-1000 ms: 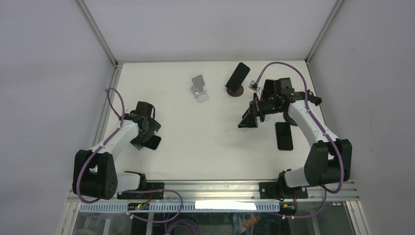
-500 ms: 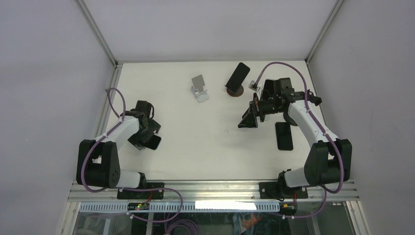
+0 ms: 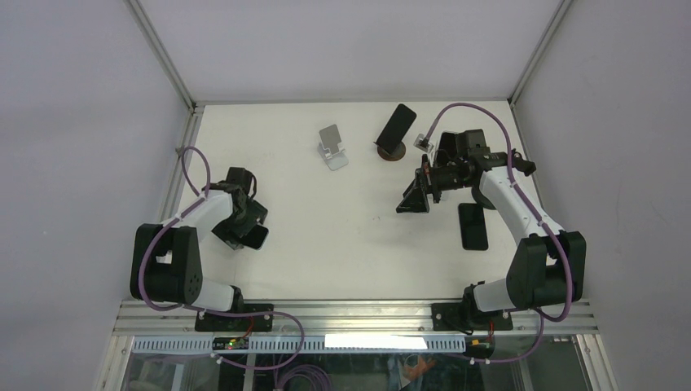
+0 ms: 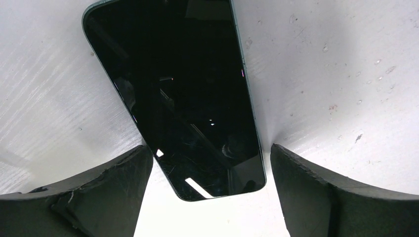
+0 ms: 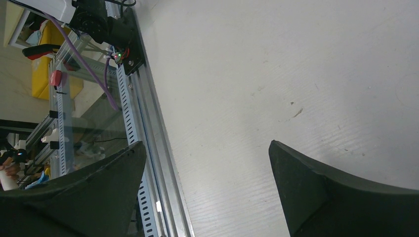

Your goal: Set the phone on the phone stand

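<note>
Four phones and three stands are counted on the matte white table. The glossy black phone, flat at the table's left, is straddled by the spread left gripper, its long axis pointing away from the jaws and leaning left. A bent silver stand and a dark round-based stand bearing a second phone are set at the far side, and a third phone lies flat at the right. The right gripper is held spread over bare table.
</note>
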